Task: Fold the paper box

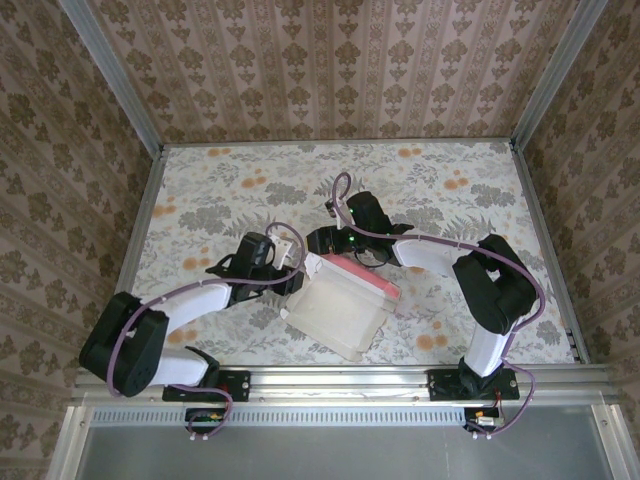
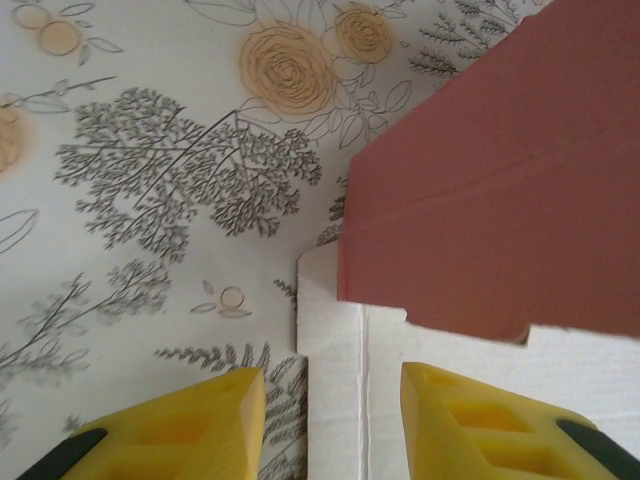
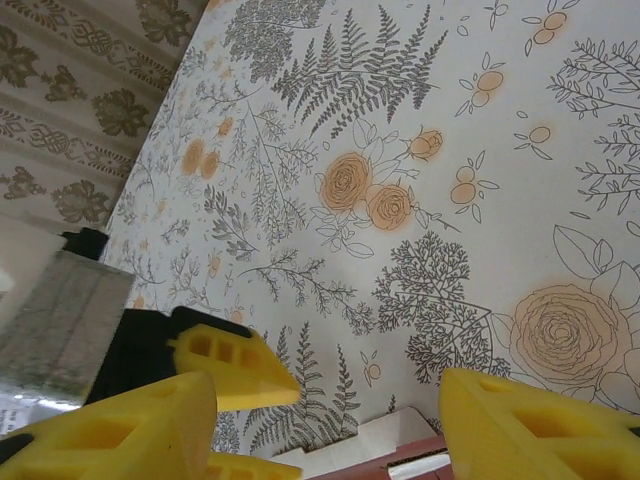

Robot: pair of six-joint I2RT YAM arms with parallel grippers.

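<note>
Left gripper [image 2: 332,390] open, its yellow fingers apart with the pale flap edge of the paper box [image 2: 500,200] between them, pink panel just ahead. Right gripper [image 3: 330,400] open wide, gripping nothing, box edge just below its fingertips

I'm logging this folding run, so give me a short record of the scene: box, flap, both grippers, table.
paper box: lies on the table, off-white inside up, between the two arms
pink flap: along the box's far edge, overlapping the off-white panel
left gripper: open, fingers either side of the box's off-white edge
right gripper: open, over the box's far edge
table: floral-patterned surface
</note>
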